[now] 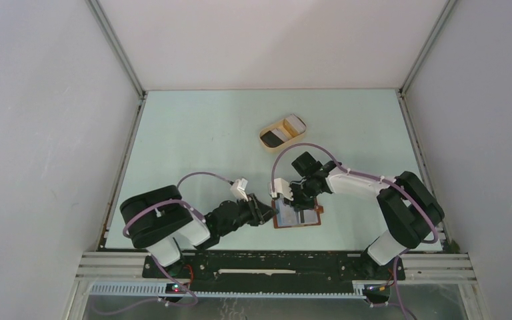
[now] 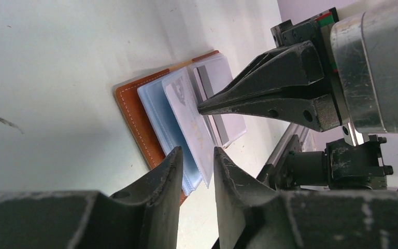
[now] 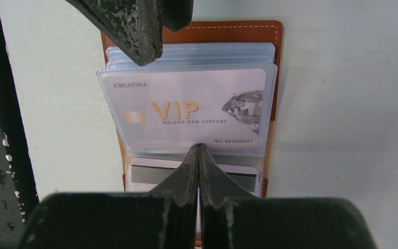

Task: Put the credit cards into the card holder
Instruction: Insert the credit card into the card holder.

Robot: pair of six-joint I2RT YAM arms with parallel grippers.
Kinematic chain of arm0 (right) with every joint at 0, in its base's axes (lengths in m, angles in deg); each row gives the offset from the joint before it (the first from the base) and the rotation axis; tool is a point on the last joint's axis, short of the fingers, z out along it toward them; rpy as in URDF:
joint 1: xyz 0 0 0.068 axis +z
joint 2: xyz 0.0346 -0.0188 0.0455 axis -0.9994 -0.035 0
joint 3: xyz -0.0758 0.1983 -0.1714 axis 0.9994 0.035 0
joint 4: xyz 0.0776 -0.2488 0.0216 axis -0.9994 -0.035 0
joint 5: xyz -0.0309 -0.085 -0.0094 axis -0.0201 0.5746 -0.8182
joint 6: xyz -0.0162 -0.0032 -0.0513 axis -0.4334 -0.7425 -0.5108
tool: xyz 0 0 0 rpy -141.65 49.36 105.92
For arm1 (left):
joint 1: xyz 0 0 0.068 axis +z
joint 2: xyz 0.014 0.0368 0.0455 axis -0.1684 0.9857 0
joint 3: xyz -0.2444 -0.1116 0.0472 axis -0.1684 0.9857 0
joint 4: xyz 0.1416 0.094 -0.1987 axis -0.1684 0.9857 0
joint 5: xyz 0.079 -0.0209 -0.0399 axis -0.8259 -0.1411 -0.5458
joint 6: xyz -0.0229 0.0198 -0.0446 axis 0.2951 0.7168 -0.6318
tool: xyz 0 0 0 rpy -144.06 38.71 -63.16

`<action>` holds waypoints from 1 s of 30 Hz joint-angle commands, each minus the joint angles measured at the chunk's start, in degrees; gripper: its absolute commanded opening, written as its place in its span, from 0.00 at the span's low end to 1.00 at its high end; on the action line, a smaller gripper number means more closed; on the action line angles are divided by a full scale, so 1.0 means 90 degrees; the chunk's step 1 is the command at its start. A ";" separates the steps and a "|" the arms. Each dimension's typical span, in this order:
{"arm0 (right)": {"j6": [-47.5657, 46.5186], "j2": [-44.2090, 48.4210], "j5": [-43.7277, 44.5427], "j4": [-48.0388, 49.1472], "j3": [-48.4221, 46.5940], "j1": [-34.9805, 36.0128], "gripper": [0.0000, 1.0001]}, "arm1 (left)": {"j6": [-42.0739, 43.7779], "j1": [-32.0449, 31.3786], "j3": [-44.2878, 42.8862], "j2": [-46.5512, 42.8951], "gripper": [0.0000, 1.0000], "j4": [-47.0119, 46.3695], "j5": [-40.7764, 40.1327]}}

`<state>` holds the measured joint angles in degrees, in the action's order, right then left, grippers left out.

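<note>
My right gripper (image 3: 198,147) is pinched shut, tips on a clear sleeve (image 3: 186,78) of the open card holder (image 1: 301,219). Left gripper (image 2: 197,152) has a narrow gap, sitting at the holder's left edge. A VIP credit card (image 3: 186,111) shows through.

A lab test cell: white panel walls (image 1: 267,40), aluminium framing (image 1: 440,267).

Beige oval tray (image 1: 265,141) rests on pale-green table (image 1: 193,133).

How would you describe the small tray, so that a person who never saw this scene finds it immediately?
On the pale green table, look past the brown wallet toward the far edge. A tan oval tray lies there alone, holding a dark card and a pale card. Unlike the flat wallet, it is oval with a raised rim.
</note>
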<state>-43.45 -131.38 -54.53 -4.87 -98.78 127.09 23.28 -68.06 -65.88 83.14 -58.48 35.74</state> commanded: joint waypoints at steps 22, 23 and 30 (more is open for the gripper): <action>0.0028 -0.0261 0.0171 -0.0117 -0.0190 0.0158 0.04 | -0.0483 0.0118 -0.0552 0.0855 0.36 -0.0909 0.0540; 0.0037 -0.0262 0.0171 -0.0117 -0.0196 0.0158 0.04 | -0.0496 0.0118 -0.0571 0.0895 0.36 -0.0930 0.0542; 0.0065 -0.0252 0.0162 -0.0124 -0.0220 0.0168 0.05 | -0.0550 0.0118 -0.0682 0.1105 0.35 -0.1009 0.0684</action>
<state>-43.43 -132.32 -53.68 -5.75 -99.70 127.70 19.26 -67.25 -69.55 91.82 -64.60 39.89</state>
